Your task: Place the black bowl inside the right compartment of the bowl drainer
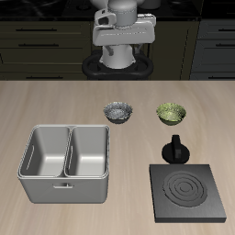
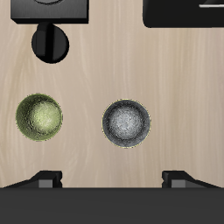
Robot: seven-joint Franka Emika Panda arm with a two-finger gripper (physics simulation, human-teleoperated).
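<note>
**Spotter:** Start with what is nearest the front edge.

**Me:** The bowl drainer point(image 1: 66, 162), a pale grey metal bin with two deep wells, both empty. Beside it lies the flat black stove plate point(image 1: 189, 194) with its ring pattern, and a black knob-like piece point(image 1: 174, 149) just behind that.

**Spotter:** And the black bowl?

**Me:** Farther back, the black bowl point(image 2: 128, 122) sits upright on the bare tabletop point(image 2: 188, 105), well apart from the drainer. The olive-green bowl point(image 2: 39, 116) stands near it, not touching.

**Spotter:** How will it handle?

**Me:** I'd judge it small, light and rigid, with a glossy speckled inside that may be slick. The rim is thin, so I'd pinch one wall, one finger inside and one outside.

**Spotter:** Your fingers?

**Me:** My fingers point(image 2: 113, 179) are spread wide and empty, hanging above the tabletop with the bowl well below and out in front of their tips.

**Spotter:** Any writing?

**Me:** None that I can read on anything.
</note>
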